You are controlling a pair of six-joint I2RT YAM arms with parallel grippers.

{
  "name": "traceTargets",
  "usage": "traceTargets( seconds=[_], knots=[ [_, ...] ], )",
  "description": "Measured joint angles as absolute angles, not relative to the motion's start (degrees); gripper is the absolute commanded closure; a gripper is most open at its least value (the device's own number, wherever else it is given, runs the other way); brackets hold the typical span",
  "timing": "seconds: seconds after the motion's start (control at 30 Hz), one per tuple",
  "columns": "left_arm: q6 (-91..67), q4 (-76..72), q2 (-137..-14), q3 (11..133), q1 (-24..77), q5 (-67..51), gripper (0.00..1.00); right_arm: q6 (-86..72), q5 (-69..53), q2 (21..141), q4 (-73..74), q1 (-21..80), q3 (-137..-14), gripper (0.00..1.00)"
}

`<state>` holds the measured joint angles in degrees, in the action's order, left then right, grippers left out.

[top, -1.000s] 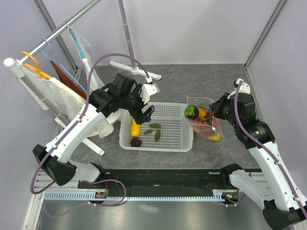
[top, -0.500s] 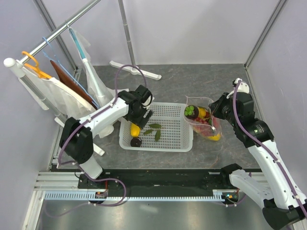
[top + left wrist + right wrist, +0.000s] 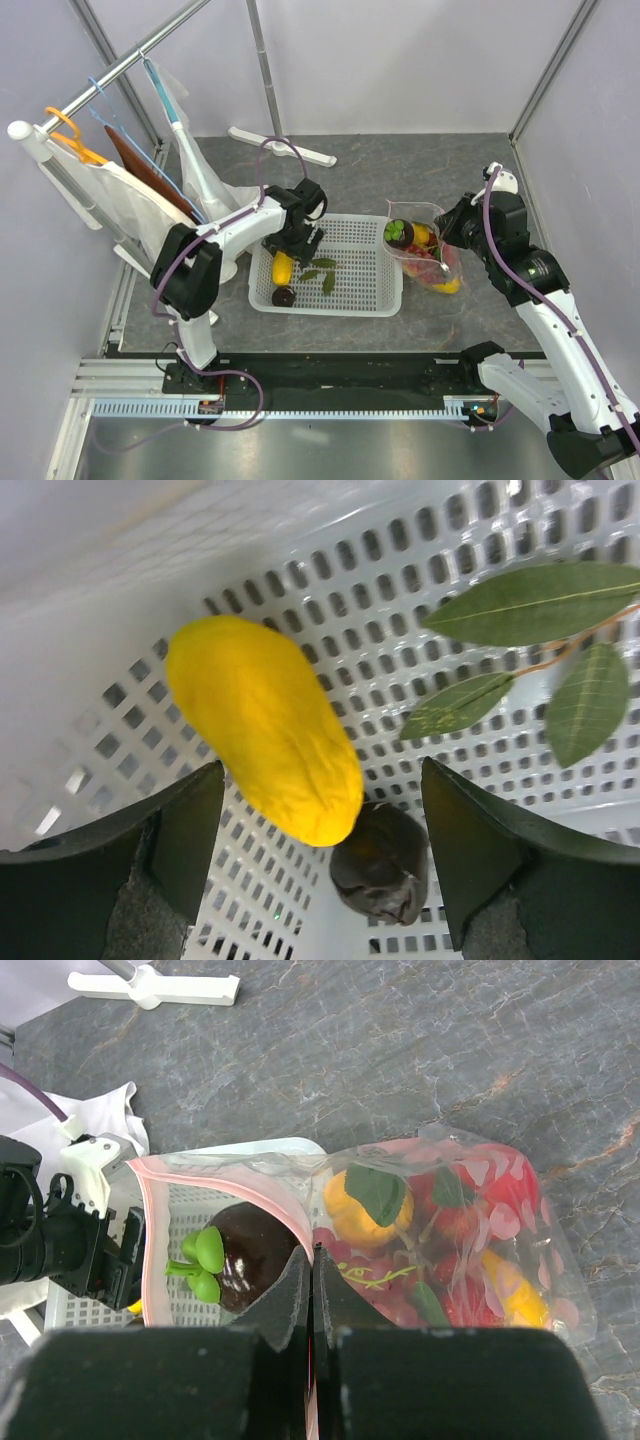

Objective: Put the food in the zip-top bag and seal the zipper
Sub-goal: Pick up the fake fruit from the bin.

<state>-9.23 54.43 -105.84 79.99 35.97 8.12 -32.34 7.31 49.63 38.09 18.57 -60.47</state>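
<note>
Your right gripper (image 3: 311, 1272) is pinched tight on the near lip of the zip-top bag (image 3: 480, 1230), holding its mouth open. The bag sits on the grey table (image 3: 400, 165), just to the right of the white mesh basket (image 3: 365, 260), with its mouth lying over the basket's right edge. It is clear and crumpled, and printed with pale pink hearts. The zipper (image 3: 145, 1230) shows as a pink strip curving around the open mouth.

Inside the bag you can see a green-capped mangosteen (image 3: 245, 1260) at the mouth. Behind it are an orange (image 3: 350, 1210), some red fruits (image 3: 475, 1210) and a yellow piece (image 3: 510, 1290).

Your left gripper (image 3: 322, 780) is spread wide and holds nothing. It hangs over the left side of the basket, above a yellow mango (image 3: 265, 730). A dark mangosteen (image 3: 382, 865) touches the mango's end, and green leaves (image 3: 530, 600) lie to the right.
</note>
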Motion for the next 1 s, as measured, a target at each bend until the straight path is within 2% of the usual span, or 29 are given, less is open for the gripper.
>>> traceTargets(
  seconds=[0.23,0.5,0.6,0.67,0.73,1.0],
  knots=[
    [-9.19,50.89,-106.41,80.29,35.97,1.21,0.22,-32.08,7.31,49.63,38.11,18.57,-60.47,1.00],
    [-8.14,47.44,-107.37,80.16,36.56,-0.47,0.31,-31.68,7.31,49.95,38.09,18.57,-60.47,1.00],
    [-6.70,45.76,-107.57,78.54,37.52,-0.01,0.39,-31.68,7.29,50.09,38.09,18.57,-60.47,1.00],
    [-5.82,44.80,-107.57,77.23,38.24,0.32,0.52,-31.68,7.31,50.11,38.09,18.57,-60.47,1.00],
    [-4.34,43.72,-107.57,76.25,39.05,0.73,0.60,-31.68,7.31,50.11,38.09,18.57,-60.47,1.00],
    [-0.34,41.47,-98.08,78.67,39.72,-4.82,0.83,-31.68,7.29,50.11,38.09,18.57,-60.47,1.00]
  ],
)
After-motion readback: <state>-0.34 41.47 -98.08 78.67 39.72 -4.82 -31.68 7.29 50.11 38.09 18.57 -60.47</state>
